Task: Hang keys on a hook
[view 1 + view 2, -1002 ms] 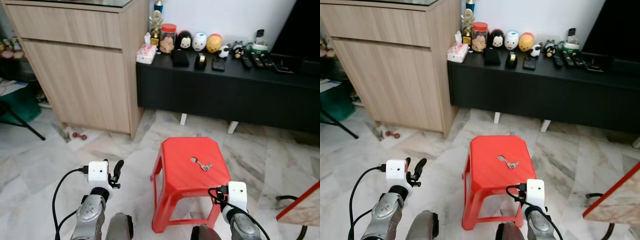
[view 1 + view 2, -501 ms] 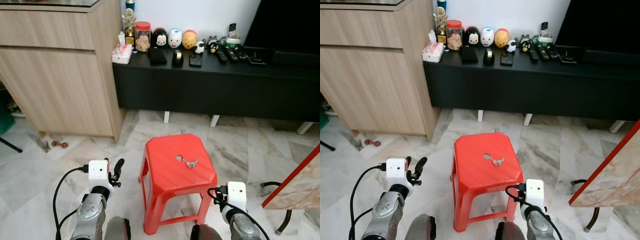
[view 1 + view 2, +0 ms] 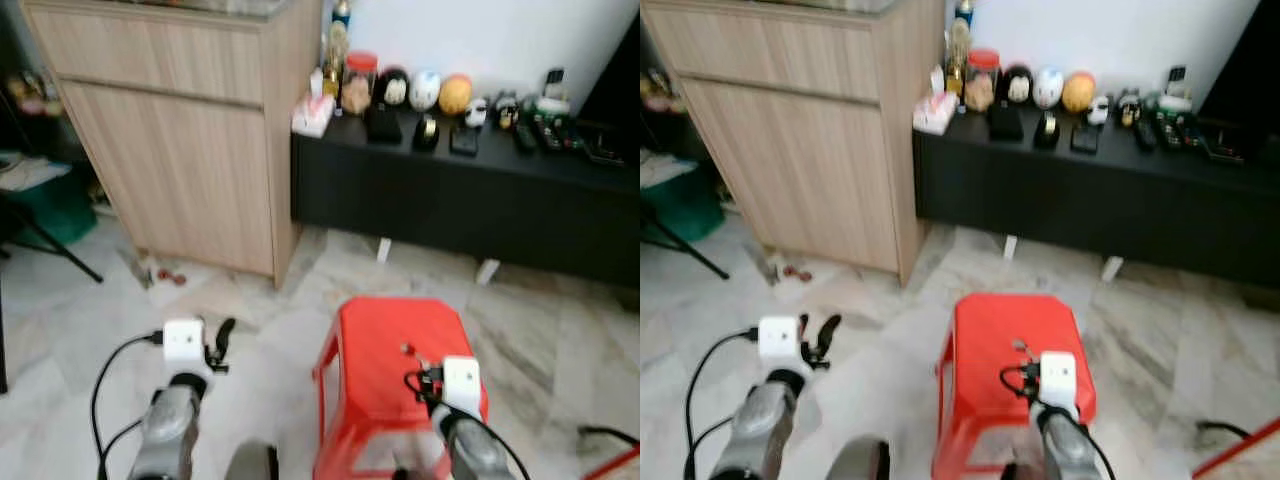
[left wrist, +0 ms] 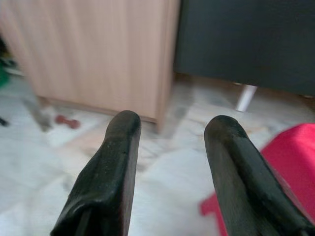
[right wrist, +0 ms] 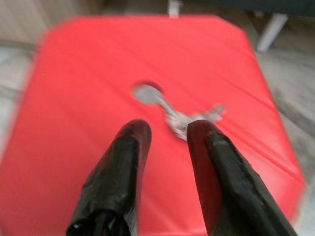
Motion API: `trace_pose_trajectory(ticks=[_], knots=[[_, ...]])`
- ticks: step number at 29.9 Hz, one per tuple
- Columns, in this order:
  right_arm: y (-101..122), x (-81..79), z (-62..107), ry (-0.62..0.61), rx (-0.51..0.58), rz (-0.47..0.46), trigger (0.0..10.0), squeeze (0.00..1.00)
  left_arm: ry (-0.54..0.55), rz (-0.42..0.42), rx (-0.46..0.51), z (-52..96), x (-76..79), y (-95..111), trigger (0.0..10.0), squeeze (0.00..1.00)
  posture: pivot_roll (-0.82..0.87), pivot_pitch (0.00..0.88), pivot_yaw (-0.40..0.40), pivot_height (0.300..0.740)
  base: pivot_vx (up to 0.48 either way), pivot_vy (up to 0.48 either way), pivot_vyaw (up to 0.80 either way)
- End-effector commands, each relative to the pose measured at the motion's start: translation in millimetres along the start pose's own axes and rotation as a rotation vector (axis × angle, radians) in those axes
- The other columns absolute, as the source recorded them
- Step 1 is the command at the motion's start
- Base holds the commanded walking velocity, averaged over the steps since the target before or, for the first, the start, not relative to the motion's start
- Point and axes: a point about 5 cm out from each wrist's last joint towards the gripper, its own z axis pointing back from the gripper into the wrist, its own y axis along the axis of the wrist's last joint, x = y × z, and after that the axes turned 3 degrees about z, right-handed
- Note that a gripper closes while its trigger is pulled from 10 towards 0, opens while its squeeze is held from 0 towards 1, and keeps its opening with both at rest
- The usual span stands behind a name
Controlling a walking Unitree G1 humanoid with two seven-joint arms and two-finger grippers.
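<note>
A small silver bunch of keys [image 5: 184,118] lies flat on top of a red plastic stool [image 3: 375,385], next to the hole in the seat [image 5: 145,93]. My right gripper [image 5: 167,130] hovers open just above the seat, its black fingertips [image 5: 135,135] a short way from the keys and apart from them. In the head views the keys [image 3: 1020,346] are a small blurred spot just beyond my right wrist [image 3: 1057,375]. My left gripper [image 4: 172,123] is open and empty, held over the marble floor to the left of the stool.
A tall wooden cabinet [image 3: 190,130] stands at the back left. A low black console [image 3: 470,190] with jars, figurines and remotes runs along the wall behind the stool. A small red object [image 3: 163,275] lies by the cabinet. A black stand leg [image 3: 50,250] crosses the floor at far left.
The whole picture has shifted and blurred, so the camera moved. The stool now sits closer, and my right wrist now reaches over its front part, near the keys.
</note>
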Motion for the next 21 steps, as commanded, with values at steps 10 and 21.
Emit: trace_pose_trajectory(ticks=[10,21], knots=[[0.4,7.2,-0.3,-0.047,-0.009,-0.032,10.0,0.00,-0.034,0.001,-0.031,-0.3,5.3,-4.5,10.0,0.00,0.13,0.060,-0.081,0.610,0.201,0.000,0.00],[11.6,5.8,-6.6,-0.004,-0.012,-0.009,10.0,0.00,-0.057,-0.008,-0.025,-1.8,6.8,-1.8,10.0,0.00,0.13,0.069,-0.077,0.610,0.000,0.000,0.00]])
